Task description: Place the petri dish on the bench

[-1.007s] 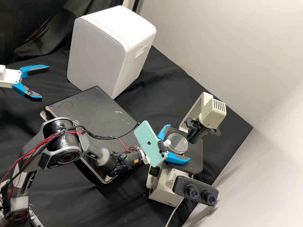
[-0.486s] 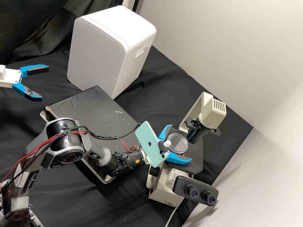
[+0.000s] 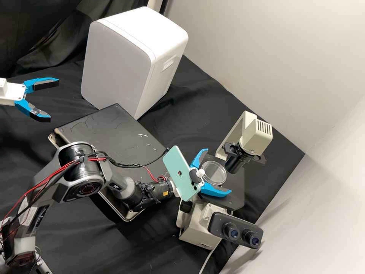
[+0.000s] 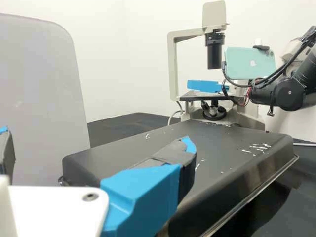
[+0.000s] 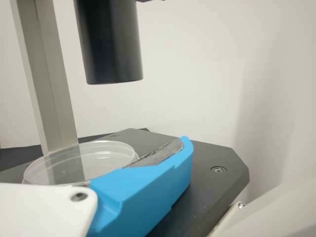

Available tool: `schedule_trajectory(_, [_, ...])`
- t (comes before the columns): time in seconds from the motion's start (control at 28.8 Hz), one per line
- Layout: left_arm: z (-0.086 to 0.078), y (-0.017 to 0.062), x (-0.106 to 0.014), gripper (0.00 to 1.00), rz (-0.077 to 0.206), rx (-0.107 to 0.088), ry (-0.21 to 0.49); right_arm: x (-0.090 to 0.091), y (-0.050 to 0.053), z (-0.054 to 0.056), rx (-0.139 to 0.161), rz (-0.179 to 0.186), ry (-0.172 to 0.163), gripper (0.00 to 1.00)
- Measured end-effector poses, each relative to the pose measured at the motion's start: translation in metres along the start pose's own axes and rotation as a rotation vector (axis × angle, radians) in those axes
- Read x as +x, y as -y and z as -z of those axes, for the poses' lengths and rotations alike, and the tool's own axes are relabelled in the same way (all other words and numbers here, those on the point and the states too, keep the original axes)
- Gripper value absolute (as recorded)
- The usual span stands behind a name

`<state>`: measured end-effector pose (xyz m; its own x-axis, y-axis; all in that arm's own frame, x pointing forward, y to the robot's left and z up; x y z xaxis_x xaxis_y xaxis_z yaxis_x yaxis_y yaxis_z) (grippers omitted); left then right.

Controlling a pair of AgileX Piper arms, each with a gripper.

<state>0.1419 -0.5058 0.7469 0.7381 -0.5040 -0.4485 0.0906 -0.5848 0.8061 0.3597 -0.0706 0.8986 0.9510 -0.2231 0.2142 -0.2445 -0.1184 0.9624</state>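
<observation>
Dish: clear petri dish [image 3: 213, 172] sits flat on the black stage [image 3: 236, 192] of the microscope [image 3: 197, 224], right under the dark lens tube. That's over on the right side of the tabletop [image 3: 197, 99], so it's up on the microscope and not down on the tabletop yet.
Right hand: the right hand [image 3: 218, 170] has its blue fingers apart, one on the far side of the dish and one on the near side, with the dish sitting right between them. Can't tell if either finger is actually touching the rim.
Why so low: my guess is it's held flat and level with the stage because a dish this shallow only gives you its thin side wall to pinch.
Left hand: the left hand [image 3: 53, 99] is spread open with nothing in it, hanging at the far left, well apart from the dish and past the dark tray [image 3: 110, 133]. Looks parked out of the way.
Progress: I'd say it's at the grab step, with the lift and set-down not done.
</observation>
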Motion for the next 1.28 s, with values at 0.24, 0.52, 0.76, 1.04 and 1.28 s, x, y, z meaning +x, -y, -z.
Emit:
schedule_trajectory(0.24, [0.0000,0.0000,0.0000,1.00,0.000,0.000,0.000,0.0000,0.0004,0.0003,0.000,0.001,-0.001,0.00])
schedule_trajectory(0.52, [-0.0015,0.0003,0.0002,1.00,0.002,0.000,0.009,0.0000,0.0004,0.0003,0.000,0.001,-0.001,0.00])
schedule_trajectory(0.76, [-0.0019,0.0004,0.0003,1.00,0.002,0.000,0.012,0.0000,0.0004,0.0003,0.000,0.001,-0.001,0.00])
schedule_trajectory(1.04, [-0.0019,0.0004,0.0003,1.00,0.002,0.000,0.012,0.0000,0.0004,0.0003,0.002,0.001,-0.001,0.00])
schedule_trajectory(1.28, [-0.0019,0.0004,0.0003,1.00,0.002,0.000,0.012,0.0000,0.0004,0.0003,0.002,0.001,-0.001,0.00])
